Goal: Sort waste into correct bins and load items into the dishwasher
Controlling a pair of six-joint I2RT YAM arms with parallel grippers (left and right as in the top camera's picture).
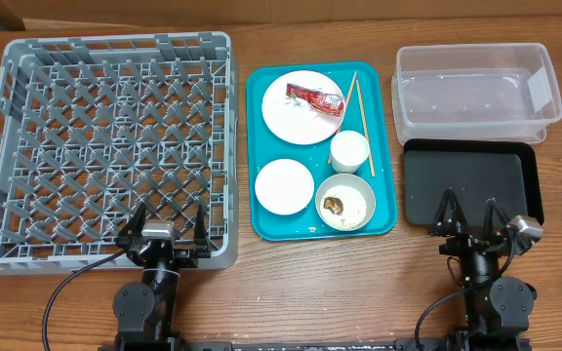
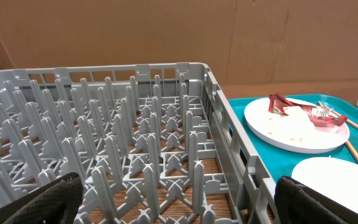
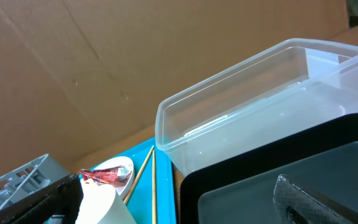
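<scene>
The left jaws stood spread and empty at the large grey lattice plastic dish rack (image 1: pixel 105 146). The right jaws were spread over the flat black rectangular tray (image 1: pixel 466 175), probably so each served its own side. The red-and-white crumpled wrapper (image 1: pixel 317 97) lay ahead, between them.

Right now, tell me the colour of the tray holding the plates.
Teal. The tray shows best in the overhead view.
</scene>
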